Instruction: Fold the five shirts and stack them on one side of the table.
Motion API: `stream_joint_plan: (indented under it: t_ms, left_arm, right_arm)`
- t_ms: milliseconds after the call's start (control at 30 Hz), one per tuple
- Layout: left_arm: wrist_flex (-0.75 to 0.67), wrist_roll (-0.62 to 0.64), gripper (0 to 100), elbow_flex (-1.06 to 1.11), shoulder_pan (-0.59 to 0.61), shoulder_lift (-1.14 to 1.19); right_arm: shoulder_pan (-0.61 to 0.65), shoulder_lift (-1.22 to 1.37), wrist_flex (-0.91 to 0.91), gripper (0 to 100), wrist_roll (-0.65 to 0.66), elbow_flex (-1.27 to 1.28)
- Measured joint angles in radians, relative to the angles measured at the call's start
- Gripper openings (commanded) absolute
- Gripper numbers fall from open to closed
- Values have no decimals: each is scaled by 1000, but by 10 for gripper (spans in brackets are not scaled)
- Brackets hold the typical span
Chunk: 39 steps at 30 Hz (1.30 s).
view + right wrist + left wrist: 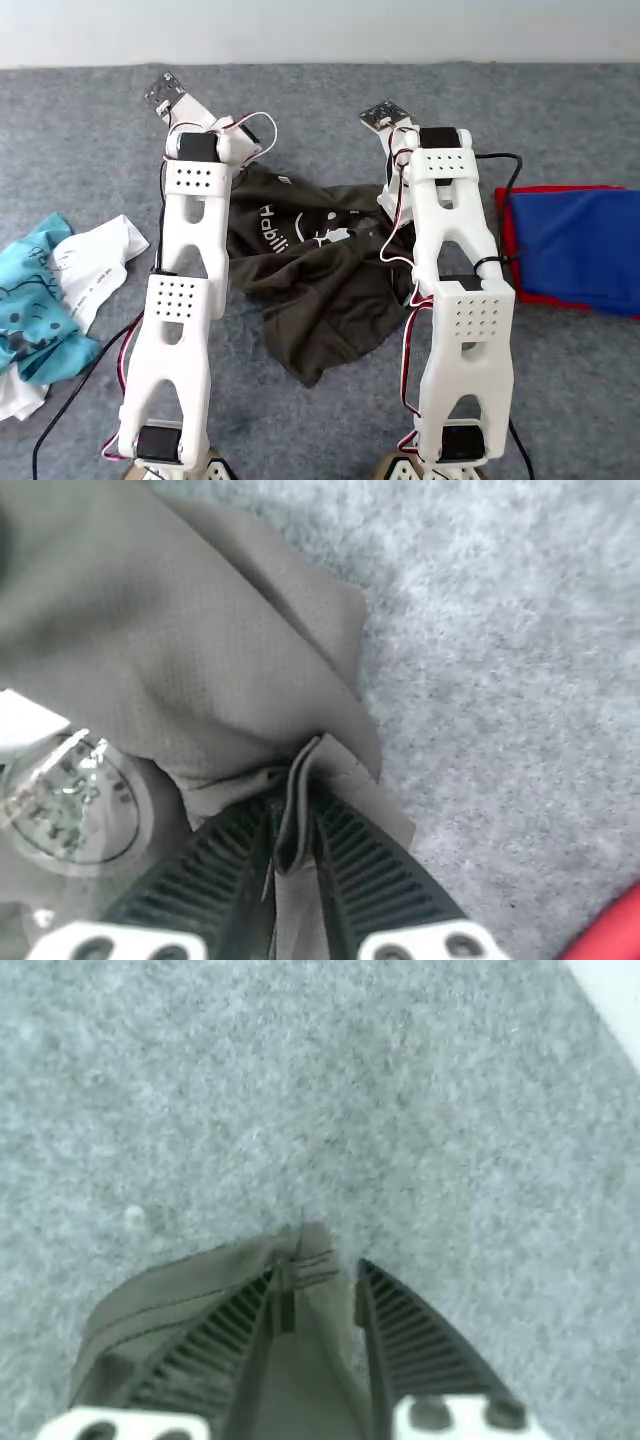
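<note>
Ribbed black fingers (370, 880) of the right gripper (298, 800) are clamped on a folded hem of the dark shirt (180, 650). The fabric is pinched flat between the two pads, and a round white print lies just beside the grip. Left gripper (318, 1275): jaws partly open at another hem of the dark shirt (160, 1305). The cloth is bunched between them and draped over one finger (230, 1340), and its tip projects just past the fingertips above bare grey felt. Shirt count: five. One dark shirt (320, 290) lies crumpled at the centre of the surface (330, 420). It sits between and partly under the left arm (185, 290) and the right arm (455, 290), both of which extend from the near edge toward the far edge. One teal shirt (35, 305) and one white shirt (95, 260) lie tangled together at the left edge, unfolded. One blue shirt (580, 245) lies flat on one red shirt (507, 250) at the right edge, with the red showing as a narrow border around it. Arm count: two; gripper count: two. Open felt is available in four zones: along the whole far edge beyond the grippers, in the strip between the left arm and the teal-and-white heap, between the right arm and the red shirt, and along the near edge between the two arm bases. The far edge is bounded by a pale wall (320, 30).
</note>
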State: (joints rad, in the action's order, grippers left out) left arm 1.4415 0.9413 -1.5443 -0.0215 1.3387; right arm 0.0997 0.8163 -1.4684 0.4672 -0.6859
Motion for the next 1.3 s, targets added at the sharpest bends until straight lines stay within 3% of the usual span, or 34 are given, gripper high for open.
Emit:
stream_joint_plan:
  t_ms: [567, 1133, 1300]
  left_arm:
    - [14, 58, 169, 68, -5, 2]
    - [31, 68, 51, 92, -11, 2]
    - [31, 68, 96, 92, -11, 2]
  right_arm:
    - [0, 2, 0, 8, 0, 0]
    - [0, 2, 0, 8, 0, 0]
    - [0, 2, 0, 8, 0, 0]
